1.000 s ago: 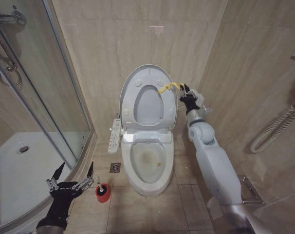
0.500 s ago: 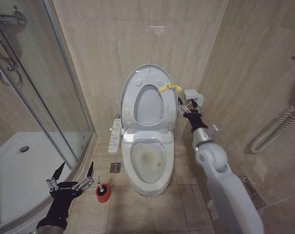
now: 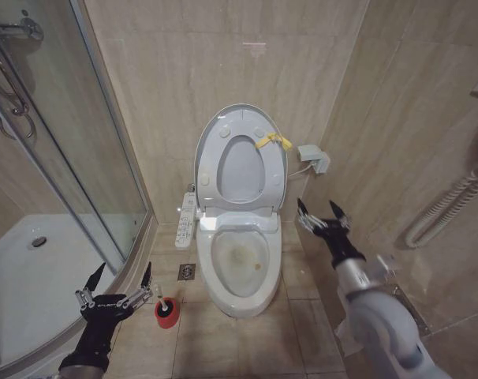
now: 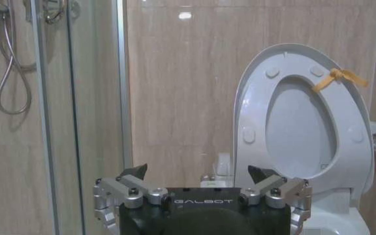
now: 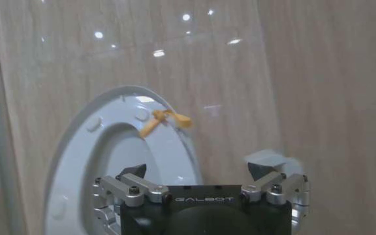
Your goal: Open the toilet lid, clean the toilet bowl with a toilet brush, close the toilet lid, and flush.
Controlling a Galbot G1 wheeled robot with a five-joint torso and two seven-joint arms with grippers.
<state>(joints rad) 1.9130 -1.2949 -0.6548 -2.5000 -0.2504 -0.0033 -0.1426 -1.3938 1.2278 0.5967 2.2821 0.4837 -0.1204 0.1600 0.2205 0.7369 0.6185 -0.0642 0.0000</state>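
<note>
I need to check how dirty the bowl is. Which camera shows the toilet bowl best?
The head view: it looks down into the toilet bowl, showing yellowish-brown stains inside. The left wrist view catches a sliver of its rim at the corner, under the raised lid. The right wrist view shows the lid, not the bowl.
</note>
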